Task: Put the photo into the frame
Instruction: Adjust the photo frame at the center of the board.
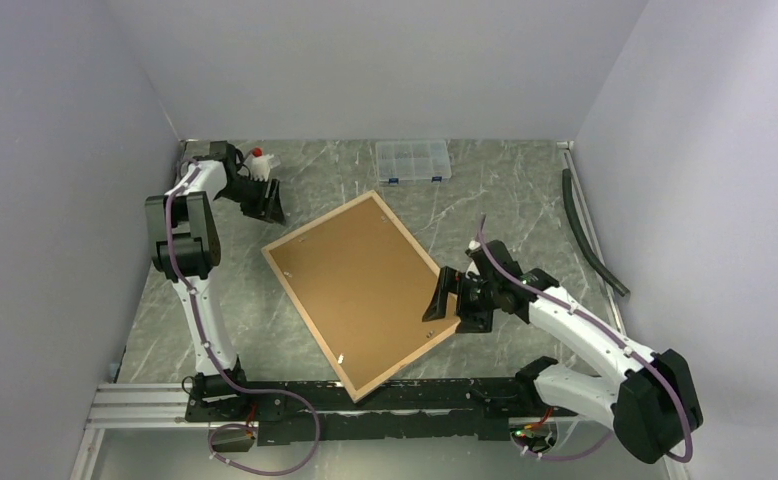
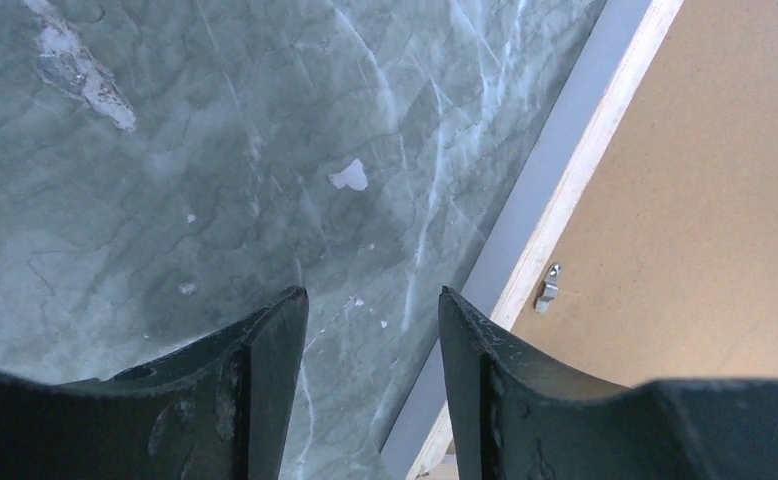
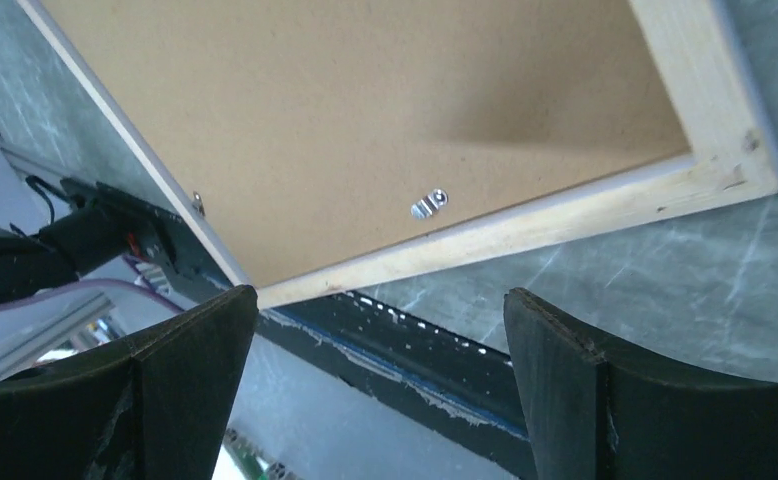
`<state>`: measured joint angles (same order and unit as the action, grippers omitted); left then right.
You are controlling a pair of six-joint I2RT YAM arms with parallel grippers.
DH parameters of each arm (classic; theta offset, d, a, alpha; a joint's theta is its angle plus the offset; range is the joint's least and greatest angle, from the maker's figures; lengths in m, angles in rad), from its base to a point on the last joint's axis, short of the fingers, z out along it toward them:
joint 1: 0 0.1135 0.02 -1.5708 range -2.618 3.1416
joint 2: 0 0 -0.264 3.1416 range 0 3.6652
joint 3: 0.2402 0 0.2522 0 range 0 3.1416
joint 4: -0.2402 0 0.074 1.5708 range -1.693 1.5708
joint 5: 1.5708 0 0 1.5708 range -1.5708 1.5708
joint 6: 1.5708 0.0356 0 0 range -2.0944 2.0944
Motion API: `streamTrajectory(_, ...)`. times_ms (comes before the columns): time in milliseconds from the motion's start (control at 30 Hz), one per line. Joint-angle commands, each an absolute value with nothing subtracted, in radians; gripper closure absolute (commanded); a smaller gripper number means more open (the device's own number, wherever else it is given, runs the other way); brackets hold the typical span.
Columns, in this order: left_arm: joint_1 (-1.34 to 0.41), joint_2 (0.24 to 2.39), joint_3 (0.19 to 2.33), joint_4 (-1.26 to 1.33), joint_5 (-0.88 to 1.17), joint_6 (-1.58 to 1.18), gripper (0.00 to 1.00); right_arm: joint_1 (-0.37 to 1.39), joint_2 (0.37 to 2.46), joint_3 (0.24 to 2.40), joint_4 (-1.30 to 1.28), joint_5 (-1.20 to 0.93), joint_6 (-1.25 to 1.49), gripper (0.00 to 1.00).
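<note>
Currently frame (image 3: 525,232) lies back-up on worktop (image 1: 485,200), backing board (image 1: 360,290) in it; photo not in sight. Left tool (image 2: 373,310) just off frame's far-left edge, part-open, empty. Right tool (image 3: 380,305) at frame's right edge, wide, empty. Risk: frame's near corner seems to overhang the worktop, so a nudge could slide it off.

Left arm (image 1: 208,325) and right arm (image 1: 587,328): white links, black joint housings, purple cable (image 1: 482,235) strung along each. Left claw (image 2: 373,300), right claw (image 3: 380,300) matte black, edges scuffed.
</note>
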<state>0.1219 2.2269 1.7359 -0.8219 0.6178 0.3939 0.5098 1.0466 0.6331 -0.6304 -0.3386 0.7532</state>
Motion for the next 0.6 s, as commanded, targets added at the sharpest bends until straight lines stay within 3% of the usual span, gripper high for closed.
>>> streamTrajectory(0,0.117,2.262,1.752,-0.819,0.647,0.373,0.44,0.514,1.05,0.579,-0.624,-0.455,0.794,0.03)
streamTrajectory(267,0.116,2.202,1.623,-0.894,0.669,0.504,0.48,0.485,1.184,0.58,-0.494,-0.421,0.766,0.03)
streamTrajectory(567,0.109,2.086,1.426,-1.039,0.707,0.702,0.61,0.322,1.379,0.779,-0.413,-0.311,0.651,0.04)
